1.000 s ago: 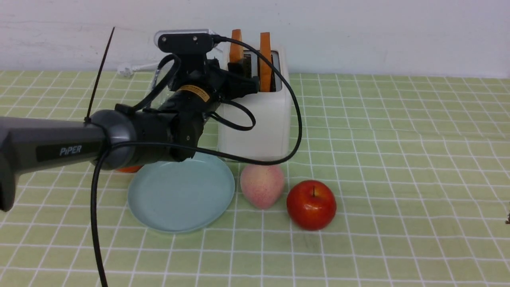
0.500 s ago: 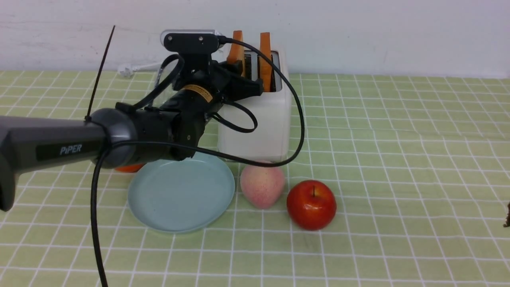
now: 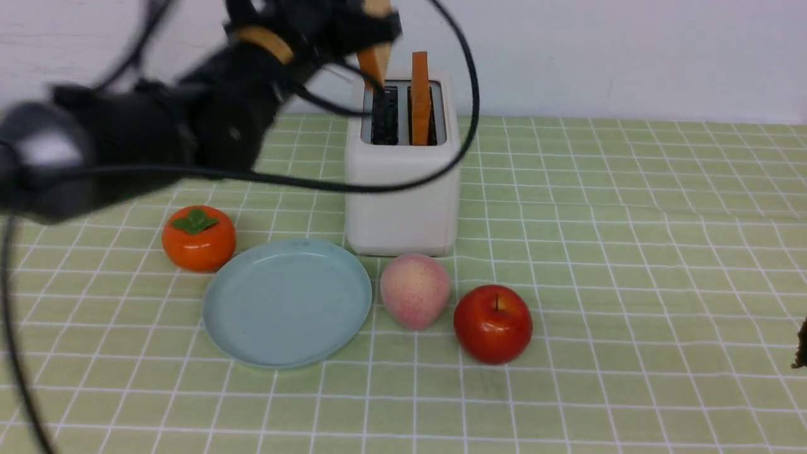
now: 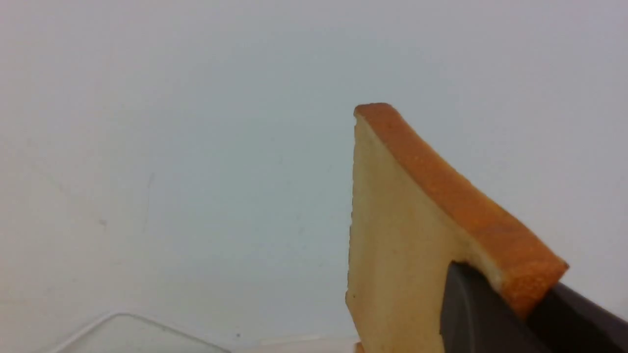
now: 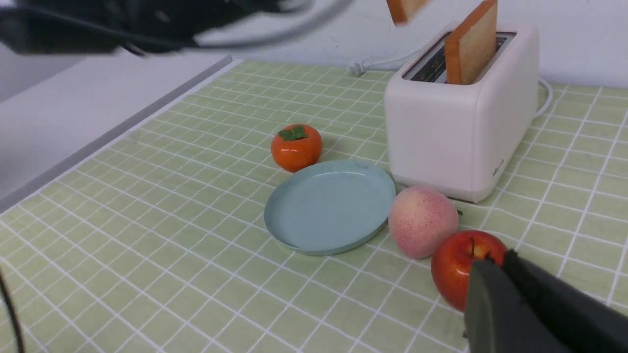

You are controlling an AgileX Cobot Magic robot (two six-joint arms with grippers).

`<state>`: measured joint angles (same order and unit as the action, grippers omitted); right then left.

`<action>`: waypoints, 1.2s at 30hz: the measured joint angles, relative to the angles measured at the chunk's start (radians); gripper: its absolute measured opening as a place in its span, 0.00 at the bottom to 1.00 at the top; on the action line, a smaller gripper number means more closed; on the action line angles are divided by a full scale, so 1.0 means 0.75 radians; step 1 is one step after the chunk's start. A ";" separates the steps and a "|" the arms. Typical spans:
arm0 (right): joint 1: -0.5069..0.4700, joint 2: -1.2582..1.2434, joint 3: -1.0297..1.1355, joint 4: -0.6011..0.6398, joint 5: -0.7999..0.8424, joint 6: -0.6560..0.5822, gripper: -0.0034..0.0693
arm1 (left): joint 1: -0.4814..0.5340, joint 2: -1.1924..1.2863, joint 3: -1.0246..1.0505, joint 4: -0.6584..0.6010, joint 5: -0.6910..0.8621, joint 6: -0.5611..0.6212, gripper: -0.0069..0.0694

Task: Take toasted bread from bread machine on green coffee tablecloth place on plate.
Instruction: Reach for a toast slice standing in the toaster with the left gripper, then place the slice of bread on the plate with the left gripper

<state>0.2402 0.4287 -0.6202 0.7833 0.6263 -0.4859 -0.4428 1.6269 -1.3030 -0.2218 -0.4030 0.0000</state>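
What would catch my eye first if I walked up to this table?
A black left gripper holds a slice of toast in the air above the white toaster at the back. A second slice stands in the right slot; in front sit a bare light-blue plate, a persimmon, a peach and a red apple.

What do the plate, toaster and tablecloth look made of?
Plate: probably matte light-blue plastic; even colour, thin rim. Toaster: smooth white plastic shell, faint gloss. Tablecloth: thin cloth or vinyl with a printed grid; cannot tell which.
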 joint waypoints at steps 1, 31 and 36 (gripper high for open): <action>0.000 0.000 0.000 0.015 0.000 0.000 0.06 | 0.000 -0.066 0.000 0.001 0.100 0.000 0.16; 0.000 0.000 0.000 0.079 0.204 0.000 0.04 | 0.332 -0.031 0.273 -0.785 1.109 0.591 0.16; 0.000 0.005 0.000 0.065 0.236 0.000 0.04 | 0.332 0.023 0.273 -0.801 1.029 0.594 0.16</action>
<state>0.2402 0.4321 -0.6202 0.8322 0.8032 -0.4859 -0.1939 1.6442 -1.0984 -0.8225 0.3689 0.4455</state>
